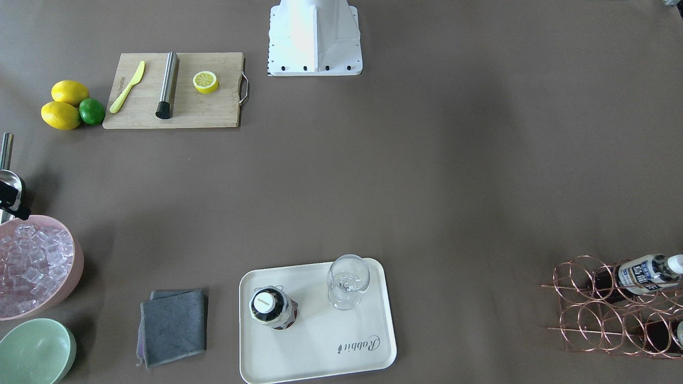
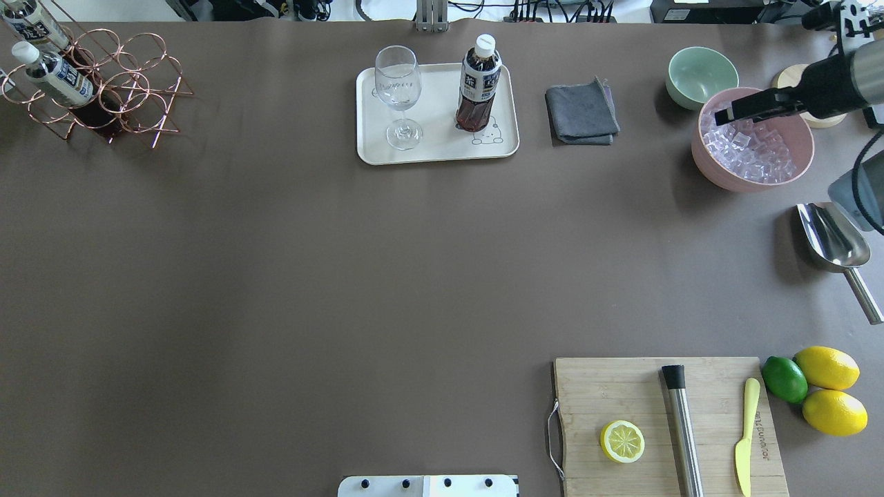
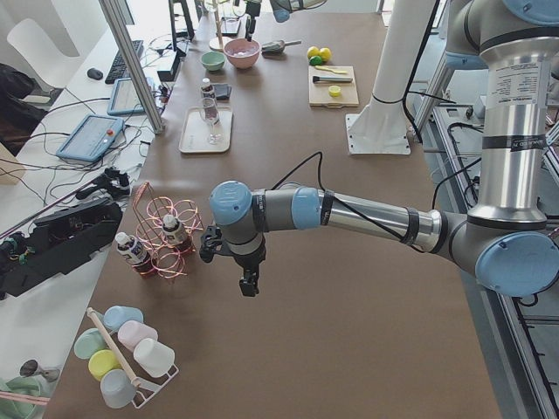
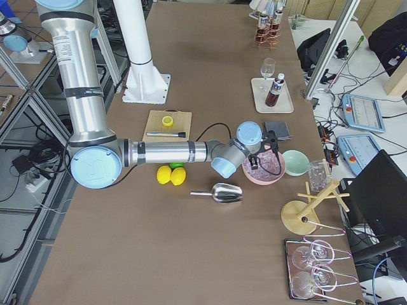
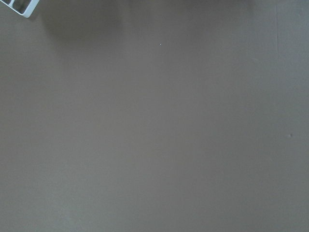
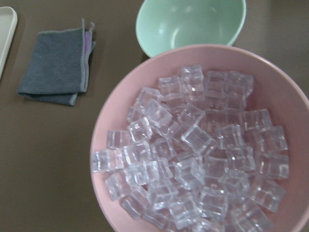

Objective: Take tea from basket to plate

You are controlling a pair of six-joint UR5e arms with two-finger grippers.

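One tea (image 2: 478, 86) bottle stands upright on the cream plate (image 2: 442, 148), beside a wine glass (image 2: 398, 90). From the front, the same tea (image 1: 272, 308) shows its white cap on the plate (image 1: 320, 362). Two more bottles (image 2: 59, 72) lie in the copper wire basket (image 2: 131, 90) at the far left corner. My left gripper (image 3: 249, 286) shows only in the exterior left view, hanging over bare table near the basket (image 3: 170, 244); I cannot tell its state. My right gripper (image 2: 722, 116) hovers over the pink bowl of ice, seen side-on, its state unclear.
The pink ice bowl (image 2: 718, 172), a green bowl (image 2: 701, 76), a grey cloth (image 2: 581, 114) and a metal scoop (image 2: 832, 238) sit on the right. A cutting board (image 2: 621, 386) with a lemon half, a metal stick and a knife lies near right, lemons (image 2: 825, 366) beside it.
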